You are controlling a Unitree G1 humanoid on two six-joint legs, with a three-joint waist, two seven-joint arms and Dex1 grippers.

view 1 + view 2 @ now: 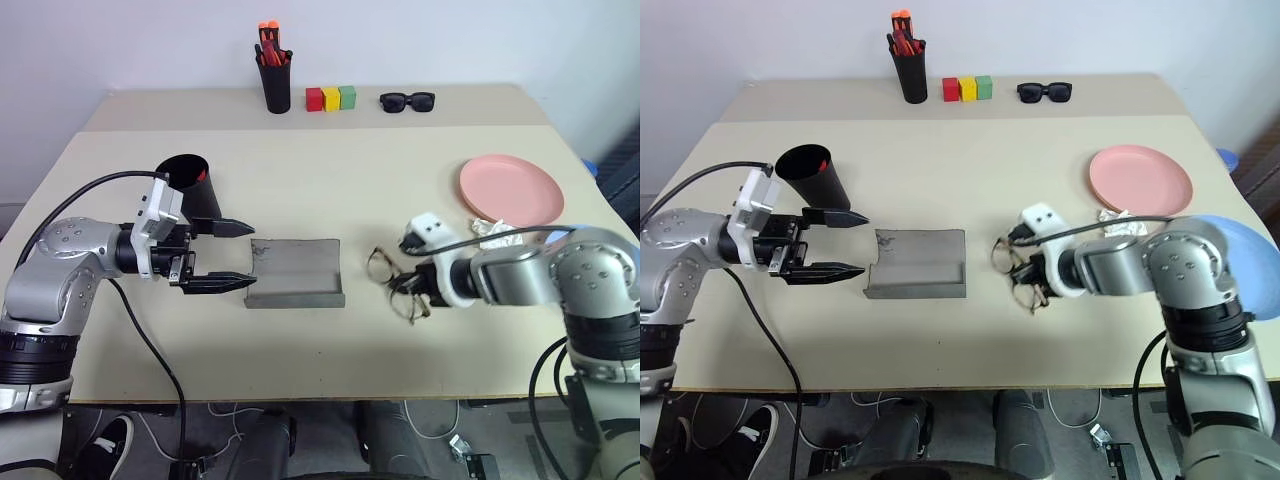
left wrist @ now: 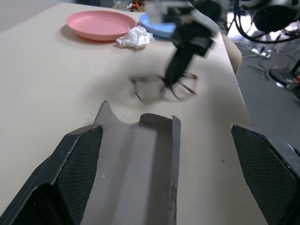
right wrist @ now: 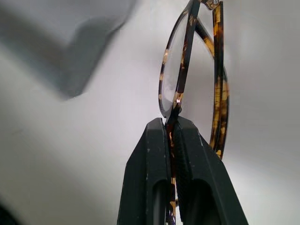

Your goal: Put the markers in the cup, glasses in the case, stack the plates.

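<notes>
My right gripper [image 1: 408,286] is shut on the glasses [image 1: 384,267], thin tortoise-patterned wire frames lifted just off the table; in the right wrist view the pads [image 3: 154,154] pinch the frame [image 3: 182,79]. The grey case [image 1: 298,270] lies open left of the glasses. Open beside its left end, my left gripper [image 1: 250,256] holds nothing. Behind that gripper stands the black cup [image 1: 186,182], with a red marker tip [image 1: 201,176] showing inside. The pink plate [image 1: 511,190] lies at the right; the light blue plate [image 1: 1246,262] is partly hidden by my right arm.
A crumpled white tissue [image 1: 494,231] lies beside the pink plate. Along the back edge stand a black pen holder [image 1: 276,86] with orange-capped markers, three coloured blocks [image 1: 331,98] and black sunglasses [image 1: 407,101].
</notes>
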